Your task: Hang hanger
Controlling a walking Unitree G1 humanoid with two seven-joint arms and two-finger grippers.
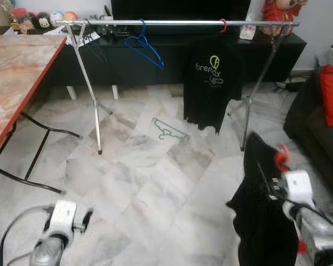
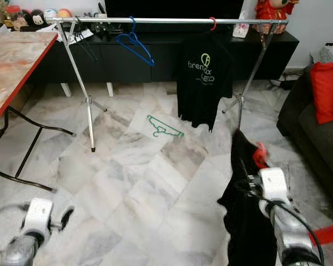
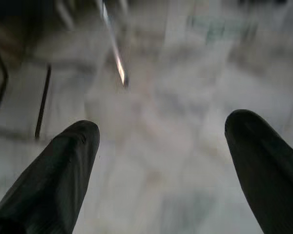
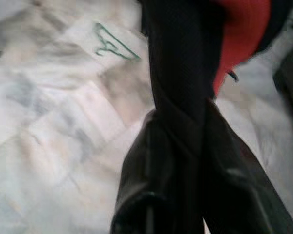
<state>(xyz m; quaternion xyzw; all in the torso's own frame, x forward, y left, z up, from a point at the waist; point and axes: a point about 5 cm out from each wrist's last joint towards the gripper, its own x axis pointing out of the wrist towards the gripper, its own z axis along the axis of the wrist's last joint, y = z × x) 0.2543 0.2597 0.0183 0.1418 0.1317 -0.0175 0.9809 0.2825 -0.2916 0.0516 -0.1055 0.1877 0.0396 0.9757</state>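
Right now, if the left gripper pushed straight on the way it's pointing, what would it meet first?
Probably bare marble floor. The open left gripper points down at it; the rack leg stands farther off to one side, though depth is blurry.

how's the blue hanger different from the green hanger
The blue hanger hangs hooked on the rail, while the green hanger lies flat on the floor. The blue hanger sits left of the hung black shirt; the green one lies below it. Both are bare.
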